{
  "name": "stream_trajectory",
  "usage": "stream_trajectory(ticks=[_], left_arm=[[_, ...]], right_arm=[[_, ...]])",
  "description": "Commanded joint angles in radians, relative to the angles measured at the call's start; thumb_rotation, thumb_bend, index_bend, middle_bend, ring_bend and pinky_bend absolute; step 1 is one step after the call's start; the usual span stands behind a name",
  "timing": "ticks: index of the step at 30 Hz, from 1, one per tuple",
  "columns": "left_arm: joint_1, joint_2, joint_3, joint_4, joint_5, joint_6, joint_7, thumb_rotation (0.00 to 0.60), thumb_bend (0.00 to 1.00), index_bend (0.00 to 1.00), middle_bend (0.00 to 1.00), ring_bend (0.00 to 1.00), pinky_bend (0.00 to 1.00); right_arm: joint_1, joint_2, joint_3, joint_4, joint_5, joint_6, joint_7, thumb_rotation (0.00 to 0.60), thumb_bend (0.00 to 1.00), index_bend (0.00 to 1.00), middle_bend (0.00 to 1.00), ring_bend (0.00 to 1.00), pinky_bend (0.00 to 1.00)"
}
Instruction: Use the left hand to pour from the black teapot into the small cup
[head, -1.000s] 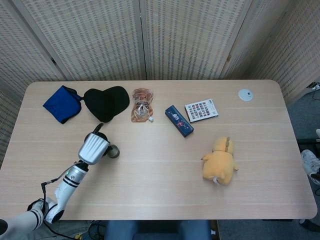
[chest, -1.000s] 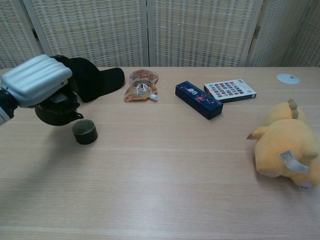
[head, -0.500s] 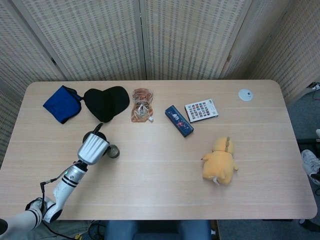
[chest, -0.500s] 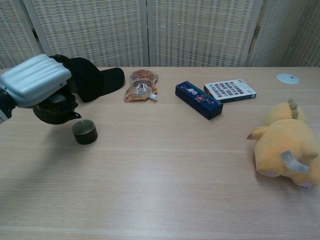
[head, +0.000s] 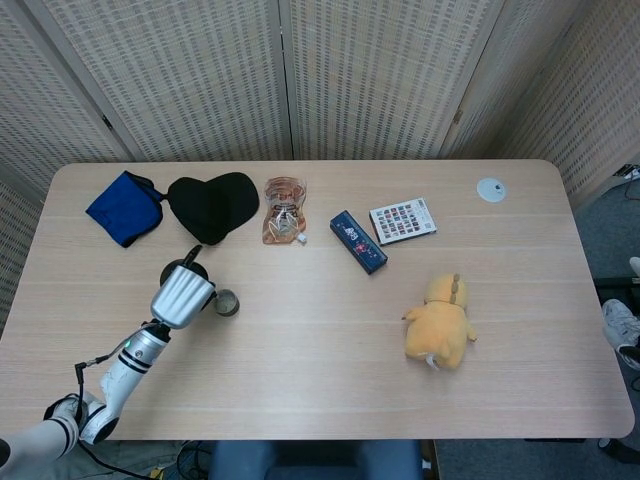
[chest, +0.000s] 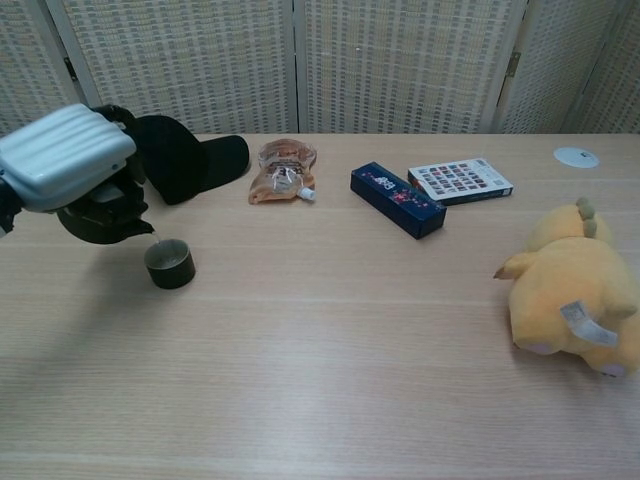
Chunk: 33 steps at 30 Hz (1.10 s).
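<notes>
My left hand (chest: 65, 155) (head: 184, 296) grips the black teapot (chest: 100, 216), holding it above the table at the left. Only the pot's dark underside and its spout show below the silver hand. The spout points down at the small dark cup (chest: 169, 263) (head: 226, 302), which stands upright on the table just right of the pot. A thin stream shows between spout and cup in the chest view. In the head view the teapot's handle (head: 190, 258) pokes out behind the hand. My right hand shows in neither view.
Along the back lie a blue cloth (head: 124, 206), a black cap (head: 213, 205), an orange pouch (head: 284, 210), a dark blue box (head: 358, 241), a colourful card box (head: 403, 219) and a white disc (head: 491, 190). A yellow plush toy (head: 439, 322) lies at the right.
My left hand and the teapot have drifted a little left, while the cup has stayed in place.
</notes>
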Motion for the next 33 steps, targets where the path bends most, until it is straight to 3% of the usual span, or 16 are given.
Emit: stream_trajectory(ticks=[1,33], left_arm=[[-0.001,0.002,-0.001,-0.001,0.001,0.003,0.002,0.600,0.36,1.00,1.00,0.98,0.21],[0.002,0.015,0.007,-0.020,0.025,0.026,0.056,0.600,0.36,1.00,1.00,0.98,0.21]], right_arm=[[0.000,0.000,0.000,0.000,-0.001,0.001,0.000,0.600,0.03,0.16,0.19,0.12,0.14],[-0.011,-0.001,-0.005,0.004,-0.005,0.011,0.009,0.600,0.03,0.16,0.19,0.12,0.14]])
